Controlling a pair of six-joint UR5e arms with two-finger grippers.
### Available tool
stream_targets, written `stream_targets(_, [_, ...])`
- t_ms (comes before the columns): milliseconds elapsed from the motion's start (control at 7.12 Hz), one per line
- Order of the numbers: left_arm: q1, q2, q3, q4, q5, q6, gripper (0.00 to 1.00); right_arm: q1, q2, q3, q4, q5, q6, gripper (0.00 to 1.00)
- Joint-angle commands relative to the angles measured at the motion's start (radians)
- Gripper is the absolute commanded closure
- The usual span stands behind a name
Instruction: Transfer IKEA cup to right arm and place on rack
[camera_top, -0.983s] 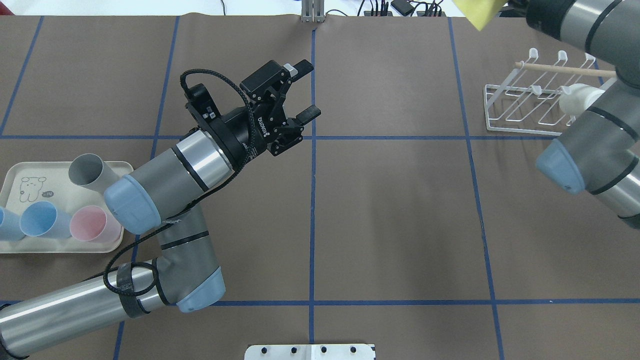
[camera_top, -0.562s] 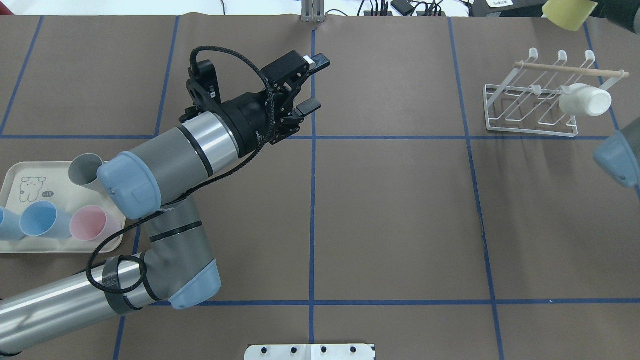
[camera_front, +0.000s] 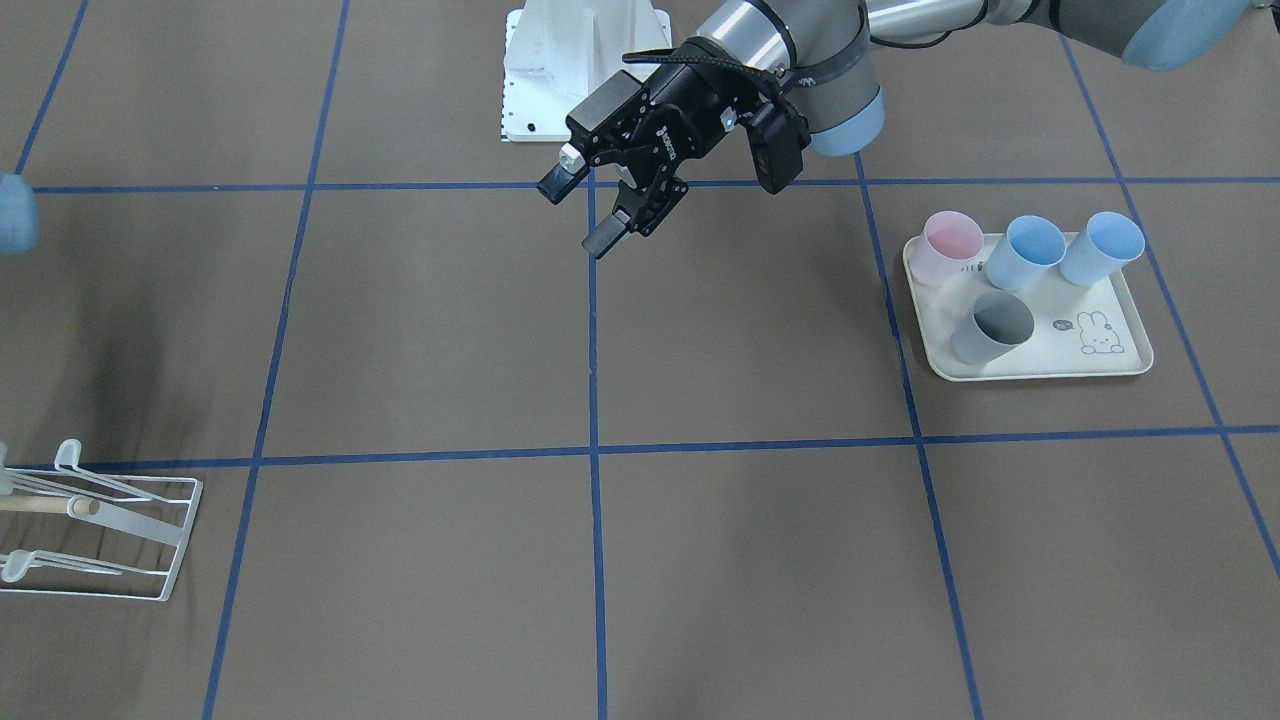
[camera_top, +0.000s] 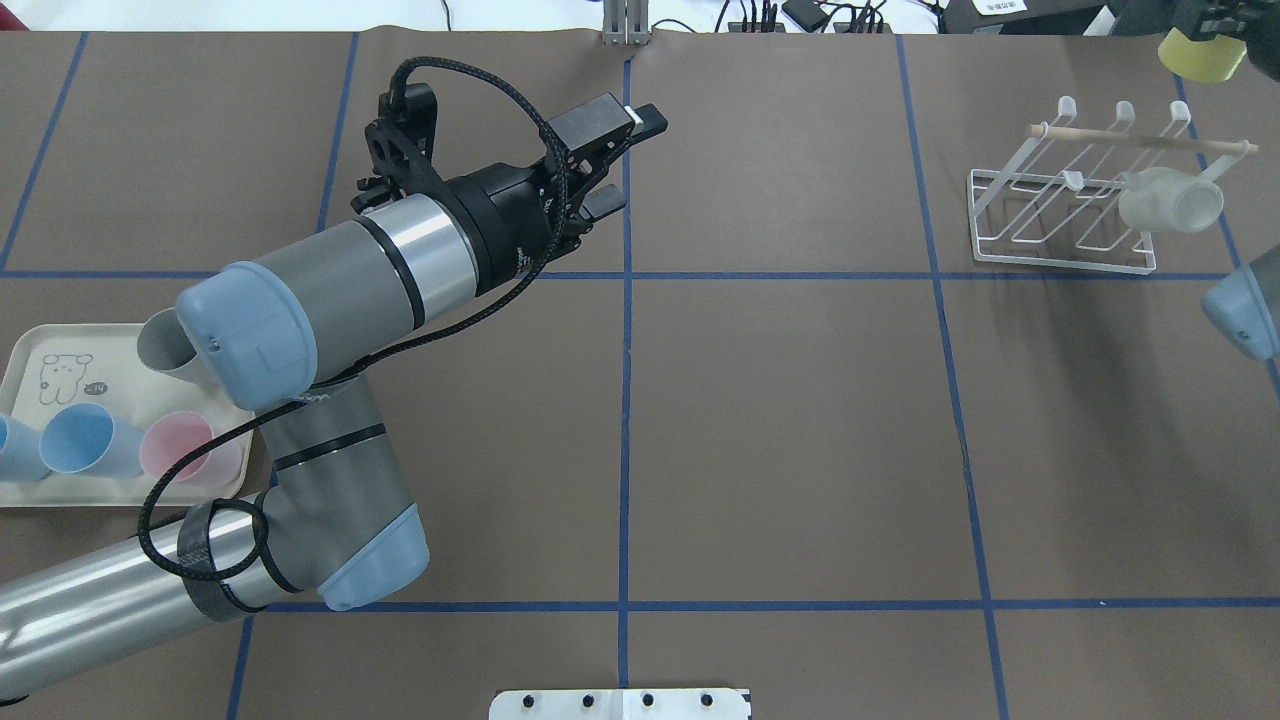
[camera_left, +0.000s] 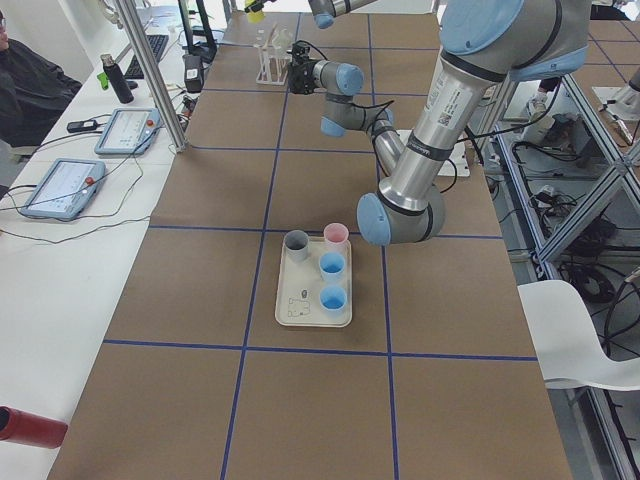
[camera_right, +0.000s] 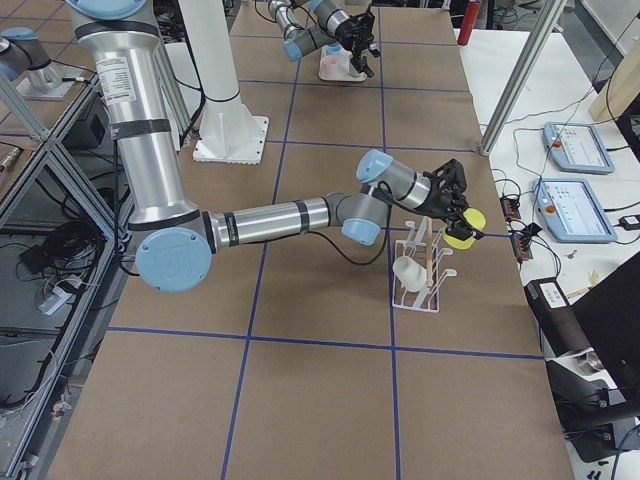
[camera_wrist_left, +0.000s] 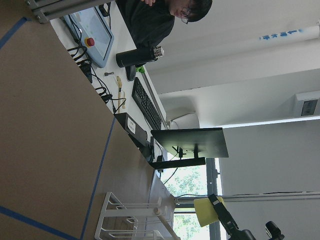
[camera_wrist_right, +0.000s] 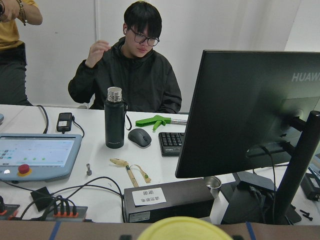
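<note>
My right gripper (camera_top: 1210, 30) is shut on a yellow cup (camera_top: 1198, 58) at the far right edge, raised above and just beyond the white wire rack (camera_top: 1060, 262). The right side view shows this gripper (camera_right: 458, 212) holding the cup (camera_right: 466, 229) over the rack's (camera_right: 420, 290) far end. A wooden dowel (camera_top: 1140, 138) runs through the rack, and a white cup (camera_top: 1172, 200) lies on its prongs. My left gripper (camera_top: 630, 160) is open and empty, in the air near the table's middle line. It also shows in the front view (camera_front: 575, 215).
A cream rabbit-printed tray (camera_top: 30, 350) at the near left holds a grey cup (camera_front: 990, 328), a pink cup (camera_front: 948, 245) and two blue cups (camera_front: 1030, 250). My left arm's elbow (camera_top: 250, 335) hangs over it. One operator sits and another stands behind the far edge.
The right arm has pulled out to the right, carrying the yellow cup rightward along the far edge to beyond the rack. The left arm has barely moved, gripper still open.
</note>
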Motion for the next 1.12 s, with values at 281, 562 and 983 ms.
stream_targets(281, [0.002,0.003,-0.001,0.001,-0.002,0.001,0.0,0.006,0.024,-0.11,0.082,0.018,-0.03,1.0])
stream_targets(562, [0.002,0.003,-0.002,-0.001,-0.004,0.001,0.0,-0.016,0.021,-0.123,0.082,0.038,-0.03,1.0])
stream_targets(983, [0.005,0.005,-0.001,-0.002,-0.004,0.001,0.0,-0.018,0.001,-0.137,0.084,0.066,-0.031,1.0])
